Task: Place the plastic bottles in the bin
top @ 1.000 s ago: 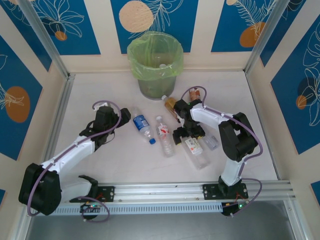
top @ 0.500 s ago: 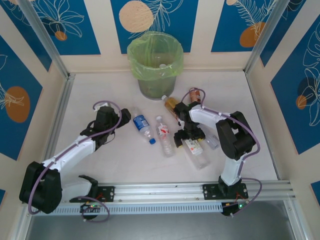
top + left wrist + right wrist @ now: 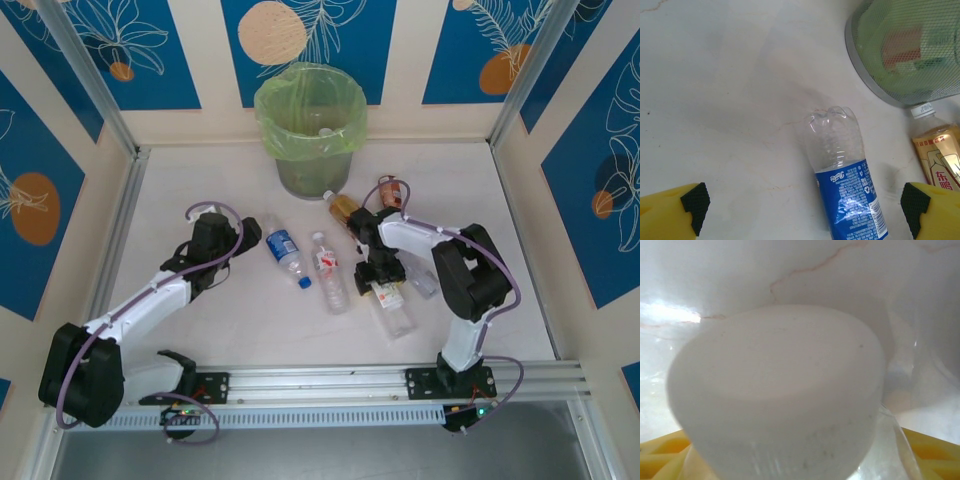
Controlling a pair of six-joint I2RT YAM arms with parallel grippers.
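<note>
The left tool (image 3: 805, 202) is spread wide, its yellow fingers (image 3: 670, 215) on either side of a crushed clear plastic bottle with a blue label (image 3: 847, 185), which lies untouched on the pale veined table (image 3: 715, 75). The right tool (image 3: 381, 282) sits low over the neck end of a clear plastic bottle with a white and red label (image 3: 393, 308), straddling its white cap (image 3: 780, 390); I cannot tell whether its fingers press on the bottle. Between these two bottles lies another clear bottle with a red-marked label (image 3: 328, 270). An amber bottle with a white cap (image 3: 343, 207) and a brown-red bottle (image 3: 389, 190) lie just beyond the right tool, near the round grey mesh bin lined with a yellow-green bag (image 3: 300, 178), which stands at the table's far edge.
</note>
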